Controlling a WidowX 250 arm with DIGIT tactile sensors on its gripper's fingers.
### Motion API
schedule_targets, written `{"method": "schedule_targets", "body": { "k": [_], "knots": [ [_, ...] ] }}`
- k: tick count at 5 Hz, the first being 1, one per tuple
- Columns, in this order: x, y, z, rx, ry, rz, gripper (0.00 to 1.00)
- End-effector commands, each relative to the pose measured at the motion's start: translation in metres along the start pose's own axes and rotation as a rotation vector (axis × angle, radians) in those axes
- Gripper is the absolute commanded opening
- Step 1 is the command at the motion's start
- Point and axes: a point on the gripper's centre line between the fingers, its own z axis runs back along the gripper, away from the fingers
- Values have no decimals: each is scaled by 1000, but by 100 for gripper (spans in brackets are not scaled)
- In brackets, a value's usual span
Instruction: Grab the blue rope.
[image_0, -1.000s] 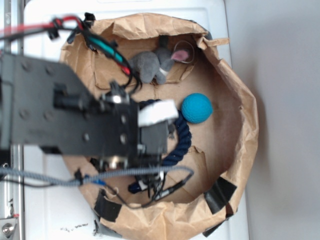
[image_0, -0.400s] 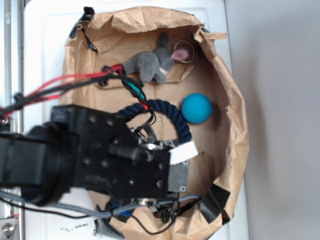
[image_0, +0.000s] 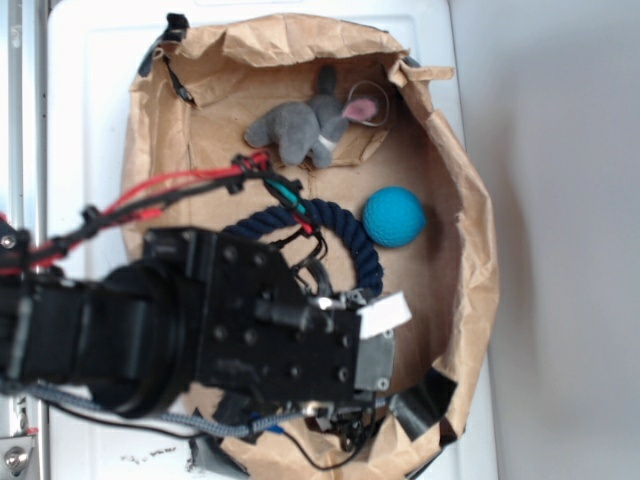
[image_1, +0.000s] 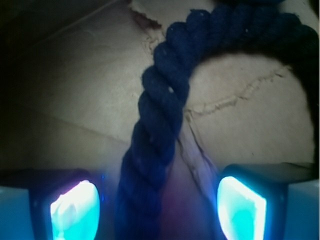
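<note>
Gripper (image_1: 160, 207) gapes wide w/ nothing clamped; we see the blue rope (image_1: 157, 125) running lengthwise between its glowing pads (image_1: 72, 210), then arcing right. Overhead, our arm (image_0: 200, 330) hides the rope's lower half. Teal ball (image_0: 393, 216) sits just beside the bend, grey plush (image_0: 305, 128) beyond, all inside the paper bag (image_0: 470, 250).

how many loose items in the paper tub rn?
3: blue rope mid-tub, teal ball right of it, grey plush at the far rim. Arm may hide more.
</note>
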Motion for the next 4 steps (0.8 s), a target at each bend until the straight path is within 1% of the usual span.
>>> {"method": "schedule_targets", "body": {
  "k": [1, 2, 3, 4],
  "knots": [
    [9, -4, -13, -8, -46, -14, 78],
    [17, 0, -9, -34, -63, 4, 0],
    [24, 3, 7, -65, -38, 21, 0],
    [35, 11, 42, -110, 0, 51, 0]
  ]
}}
